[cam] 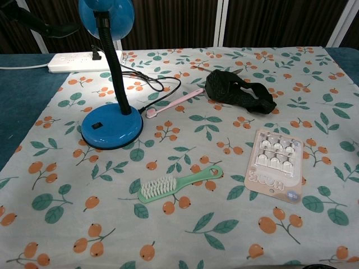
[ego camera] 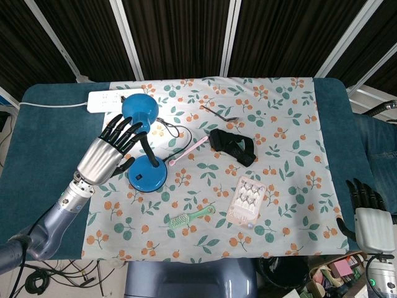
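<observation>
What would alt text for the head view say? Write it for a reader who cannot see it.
The robot's left hand, fingers spread, hovers by a blue desk lamp on a floral tablecloth. A pink toothbrush, black cloth item, green brush and blister pack also lie there. The right hand waits open at the table's lower right edge.
</observation>
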You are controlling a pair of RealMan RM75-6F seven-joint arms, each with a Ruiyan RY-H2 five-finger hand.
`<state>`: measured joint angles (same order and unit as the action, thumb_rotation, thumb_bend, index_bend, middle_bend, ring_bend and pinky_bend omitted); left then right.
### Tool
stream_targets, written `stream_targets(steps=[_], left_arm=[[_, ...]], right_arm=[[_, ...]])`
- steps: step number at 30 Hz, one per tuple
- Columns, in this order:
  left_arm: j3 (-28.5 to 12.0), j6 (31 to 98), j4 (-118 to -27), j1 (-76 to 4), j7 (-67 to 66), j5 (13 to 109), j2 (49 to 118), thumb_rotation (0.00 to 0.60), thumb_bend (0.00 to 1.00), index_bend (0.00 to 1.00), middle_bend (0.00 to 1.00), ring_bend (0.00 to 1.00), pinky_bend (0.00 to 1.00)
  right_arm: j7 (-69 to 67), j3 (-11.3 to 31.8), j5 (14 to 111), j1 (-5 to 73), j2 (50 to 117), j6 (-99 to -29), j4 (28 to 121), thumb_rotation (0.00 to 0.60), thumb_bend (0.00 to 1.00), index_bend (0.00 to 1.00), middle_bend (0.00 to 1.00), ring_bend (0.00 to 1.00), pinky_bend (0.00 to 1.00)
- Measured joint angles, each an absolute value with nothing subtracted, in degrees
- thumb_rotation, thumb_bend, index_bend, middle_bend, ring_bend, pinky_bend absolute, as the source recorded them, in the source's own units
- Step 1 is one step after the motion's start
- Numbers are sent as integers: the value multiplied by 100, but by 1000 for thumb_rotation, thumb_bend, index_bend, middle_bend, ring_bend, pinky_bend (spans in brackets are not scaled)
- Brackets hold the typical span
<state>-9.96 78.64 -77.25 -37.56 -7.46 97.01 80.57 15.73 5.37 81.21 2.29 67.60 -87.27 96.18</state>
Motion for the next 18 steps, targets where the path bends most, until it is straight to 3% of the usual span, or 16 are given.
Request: stream_targets(steps=[18], left_arm=[[-965, 7809, -7814, -3795, -876, 9610, 8071, 600, 287, 159, 103, 0, 63]], right_arm=[[1558, 538, 8124, 228, 6753, -8728, 9620, 600, 174, 0, 39, 64, 127]])
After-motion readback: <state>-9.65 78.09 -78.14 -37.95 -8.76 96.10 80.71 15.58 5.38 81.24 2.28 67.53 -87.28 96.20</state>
